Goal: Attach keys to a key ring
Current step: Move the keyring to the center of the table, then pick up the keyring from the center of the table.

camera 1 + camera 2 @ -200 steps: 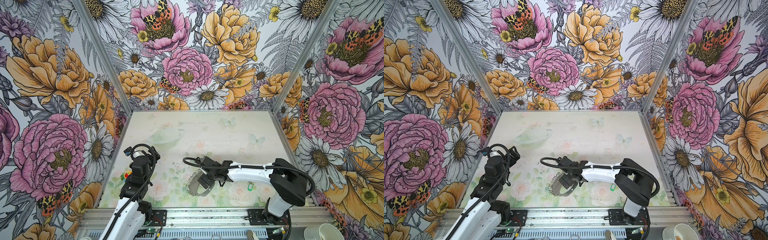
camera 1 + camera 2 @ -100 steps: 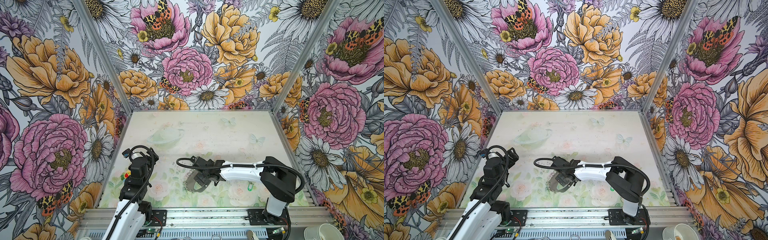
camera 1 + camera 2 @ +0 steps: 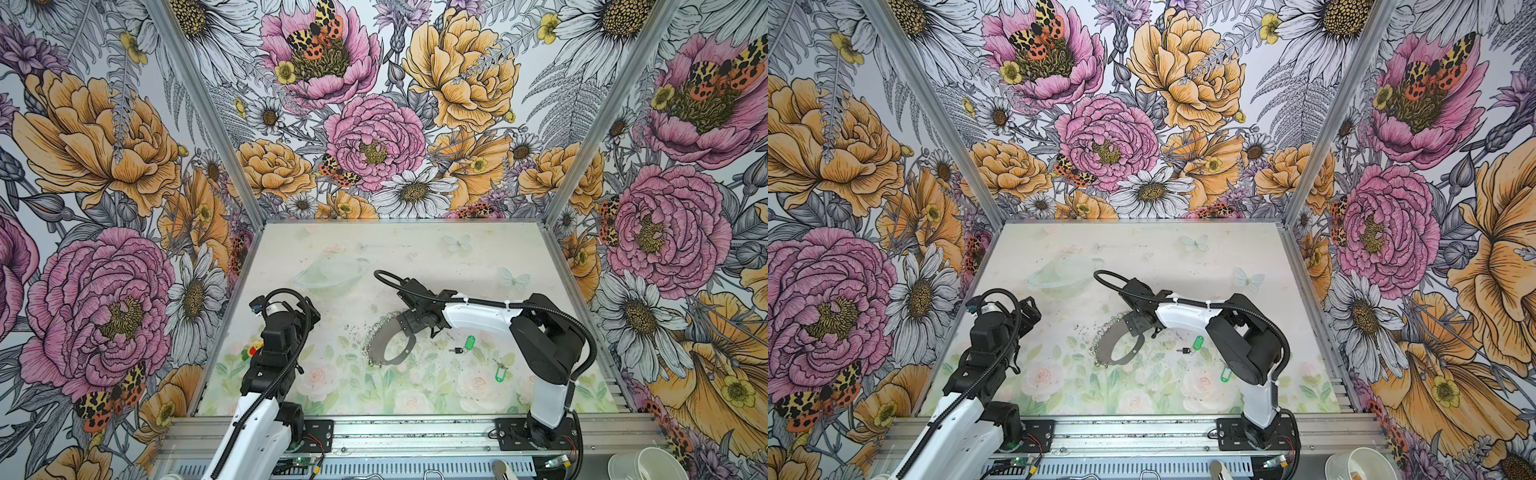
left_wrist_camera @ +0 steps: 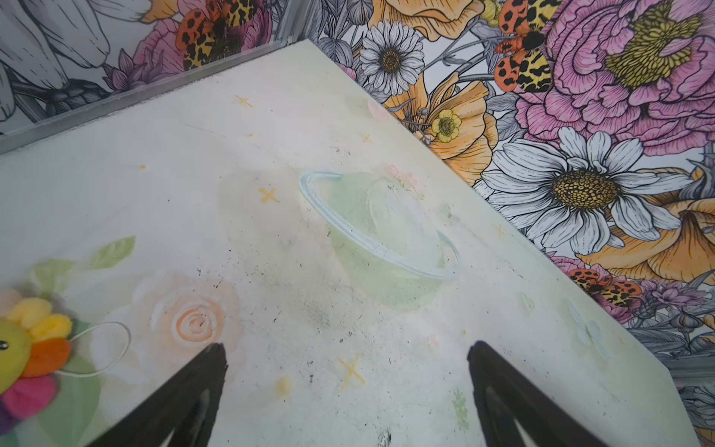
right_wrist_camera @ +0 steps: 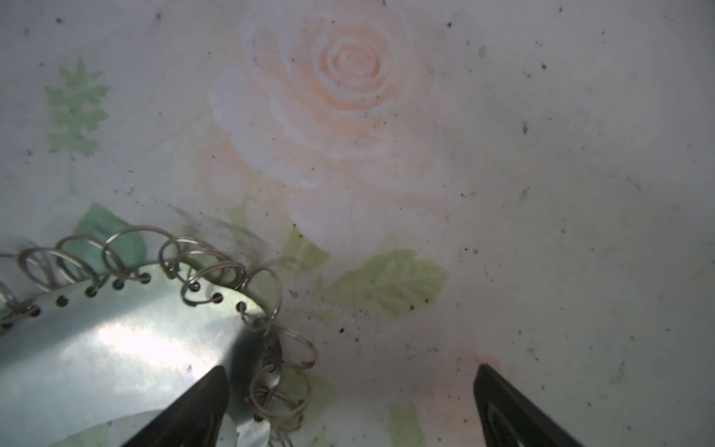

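Our right gripper (image 5: 350, 371) has swung forward over the table (image 3: 415, 257), and the key ring (image 3: 377, 348) seems to have shifted with it. The jaws are spread wide, one finger over the plate, clamping nothing, so we judge there is no grasp yet. The key ring lies flat mid-table, a grey horseshoe edged with silver wire loops (image 5: 216, 271). Both green-tagged keys (image 3: 469, 343) lie unattached nearby. Our left gripper (image 4: 344, 348) hangs agape and empty.
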Controlling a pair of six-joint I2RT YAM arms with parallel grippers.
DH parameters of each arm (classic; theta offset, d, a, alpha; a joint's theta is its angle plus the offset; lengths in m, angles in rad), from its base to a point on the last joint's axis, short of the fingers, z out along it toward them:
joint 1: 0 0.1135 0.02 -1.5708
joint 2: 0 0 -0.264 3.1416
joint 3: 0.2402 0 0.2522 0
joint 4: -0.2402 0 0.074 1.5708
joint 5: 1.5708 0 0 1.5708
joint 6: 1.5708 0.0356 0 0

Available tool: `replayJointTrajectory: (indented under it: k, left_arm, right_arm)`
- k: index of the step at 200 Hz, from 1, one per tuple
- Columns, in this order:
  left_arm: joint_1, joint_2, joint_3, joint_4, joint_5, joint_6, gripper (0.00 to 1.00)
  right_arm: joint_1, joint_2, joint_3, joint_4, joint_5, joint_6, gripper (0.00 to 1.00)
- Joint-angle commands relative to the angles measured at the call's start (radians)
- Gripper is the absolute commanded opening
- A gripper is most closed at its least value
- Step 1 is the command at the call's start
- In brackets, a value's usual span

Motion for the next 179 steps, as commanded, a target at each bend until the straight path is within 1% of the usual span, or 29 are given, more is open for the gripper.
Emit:
replayJointTrajectory:
  k: [1, 21, 37, 59, 73, 92, 95, 104, 125, 158, 179]
  left_arm:
    - [0.008, 0.056, 0.021, 0.046, 0.11, 0.009, 0.99]
    - [0.003, 0.113, 0.042, 0.057, 0.151, 0.012, 0.99]
    - [-0.009, 0.147, 0.055, 0.062, 0.165, 0.012, 0.99]
    - [-0.034, 0.161, 0.058, 0.056, 0.136, 0.009, 0.99]
    - [-0.036, 0.147, 0.053, 0.044, 0.098, -0.001, 0.99]
    - [-0.035, 0.105, 0.047, 0.015, 0.055, -0.015, 0.99]
    - [-0.035, 0.098, 0.047, 0.01, 0.025, -0.015, 0.99]
    - [-0.034, 0.075, 0.046, -0.002, 0.001, -0.017, 0.99]
    - [-0.029, 0.023, 0.04, -0.029, -0.038, -0.024, 0.99]
    - [-0.017, -0.027, 0.03, -0.048, -0.055, -0.028, 0.99]
    - [-0.011, -0.026, 0.029, -0.047, -0.049, -0.028, 0.99]
  right_arm:
    - [0.013, -0.096, -0.007, 0.004, -0.081, -0.01, 0.96]
    - [0.017, -0.174, -0.048, 0.004, -0.126, -0.037, 0.93]
    - [0.043, -0.219, -0.08, 0.003, -0.133, -0.062, 0.92]
    - [0.107, -0.243, -0.113, 0.002, -0.136, -0.117, 0.9]
    - [0.148, -0.238, -0.115, 0.0, -0.152, -0.119, 0.86]
    - [0.19, -0.226, -0.099, 0.0, -0.198, -0.068, 0.76]
    - [0.195, -0.222, -0.095, 0.0, -0.204, -0.057, 0.75]
    - [0.215, -0.209, -0.081, 0.0, -0.218, -0.026, 0.7]
    - [0.252, -0.172, -0.056, 0.002, -0.239, 0.056, 0.63]
    - [0.29, -0.118, -0.03, 0.004, -0.268, 0.154, 0.54]
    - [0.31, -0.084, -0.007, 0.003, -0.28, 0.173, 0.49]
